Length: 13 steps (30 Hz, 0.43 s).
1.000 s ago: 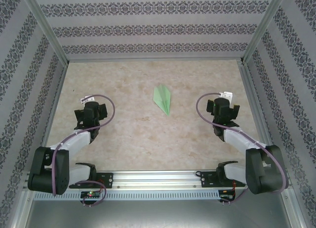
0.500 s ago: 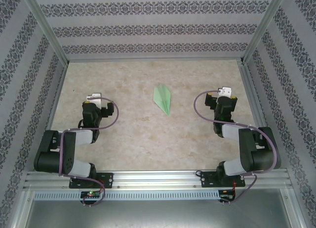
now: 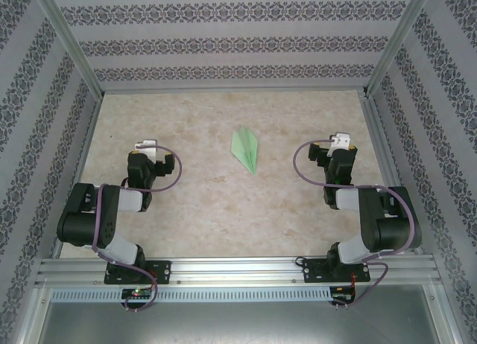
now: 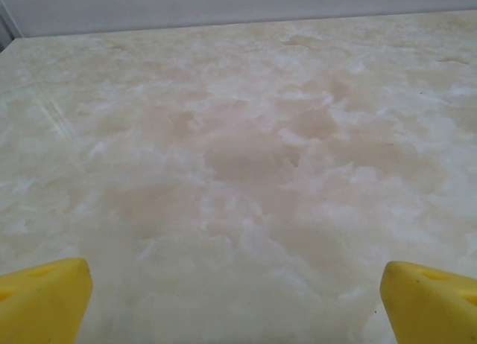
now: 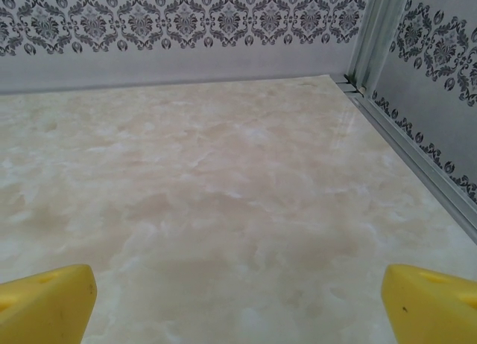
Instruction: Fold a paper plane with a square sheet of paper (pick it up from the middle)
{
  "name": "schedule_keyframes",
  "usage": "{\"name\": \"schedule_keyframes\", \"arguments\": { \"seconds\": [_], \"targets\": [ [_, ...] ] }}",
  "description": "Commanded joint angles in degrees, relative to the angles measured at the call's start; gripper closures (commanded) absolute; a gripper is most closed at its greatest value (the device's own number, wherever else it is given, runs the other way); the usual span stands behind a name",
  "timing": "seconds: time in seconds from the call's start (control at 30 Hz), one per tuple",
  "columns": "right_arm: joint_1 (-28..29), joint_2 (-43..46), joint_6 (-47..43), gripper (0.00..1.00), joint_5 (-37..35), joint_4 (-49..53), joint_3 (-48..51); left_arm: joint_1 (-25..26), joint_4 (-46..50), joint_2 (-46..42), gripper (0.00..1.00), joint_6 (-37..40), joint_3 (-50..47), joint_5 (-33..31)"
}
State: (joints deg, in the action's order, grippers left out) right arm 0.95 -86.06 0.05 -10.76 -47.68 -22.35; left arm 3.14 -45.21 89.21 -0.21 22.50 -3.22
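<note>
Top external view: 1 finished paper plane [image 3: 246, 150], 2 empty grippers.
You will find the plane lying flat around the middle of the table [image 3: 194, 210], its point toward the near edge and well apart from both arms; it reads as completed work set down in open room. Your left gripper [image 4: 238, 307] and right gripper [image 5: 238, 307] stand spread wide, yellow fingertips [image 4: 41, 295] grasping nothing, low over bare marble. The arms sit tucked near their bases, likely to keep clear. The wall rail [image 5: 406, 139] runs close beside the right gripper; the centre offers free room.
</note>
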Motion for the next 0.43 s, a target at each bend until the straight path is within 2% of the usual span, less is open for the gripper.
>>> {"name": "schedule_keyframes", "arguments": {
  "seconds": [0.0,0.4],
  "targets": [
    [-0.7,0.1,0.5,0.02,1.4,-2.2,0.1,0.3,-1.5,0.2,0.0,2.1,1.6,1.9],
    [-0.7,0.0,0.5,0.02,1.4,-2.3,0.1,0.6,-1.4,0.4,0.0,2.2,1.8,1.6]
  ]
}}
